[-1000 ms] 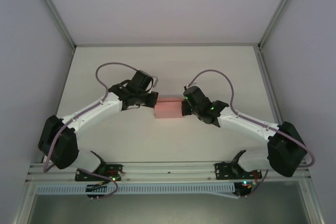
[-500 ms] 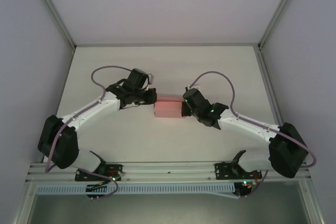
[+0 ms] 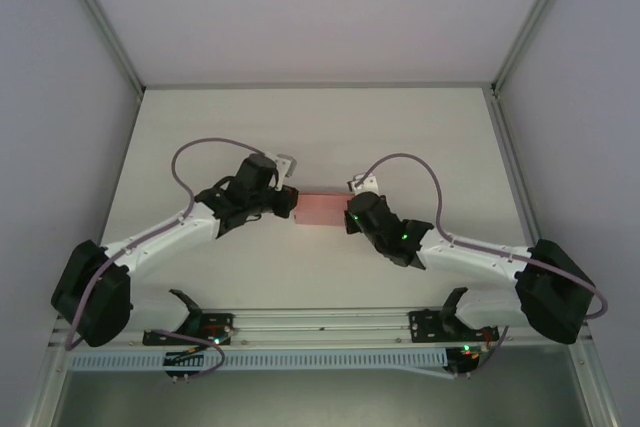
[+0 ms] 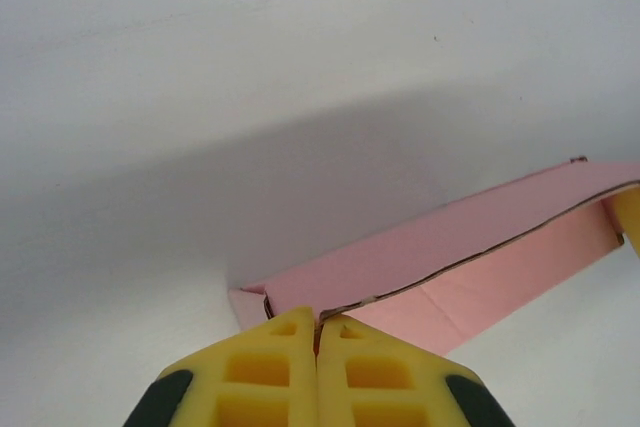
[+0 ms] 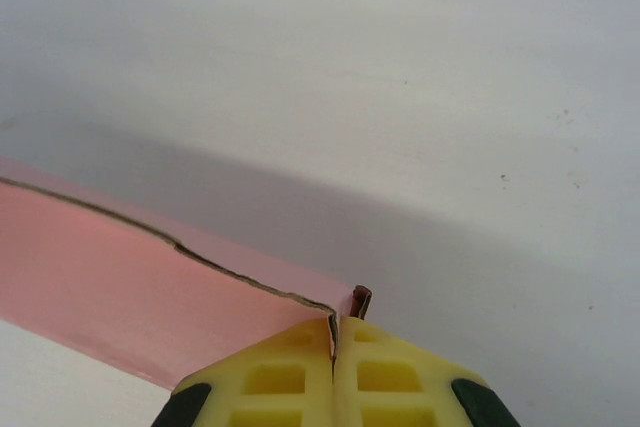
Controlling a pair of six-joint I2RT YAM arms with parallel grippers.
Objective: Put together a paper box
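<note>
The pale-pink paper box sits mid-table as a small low box between my two grippers. My left gripper is at its left end. In the left wrist view the yellow fingers are pressed together on the thin card edge at the box's corner, so the left gripper is shut on it. My right gripper is at the box's right end. In the right wrist view the right gripper is shut on the upright card wall of the box, beside a small curled tab.
The white table stretches behind the box to the back wall. Grey side walls stand left and right. A metal rail with both arm bases runs along the near edge. Purple cables loop above each wrist.
Both arms have stretched lower and flatter, and their wrists have turned a little. The box stays in the same place between the grippers, both still pinching its ends.
</note>
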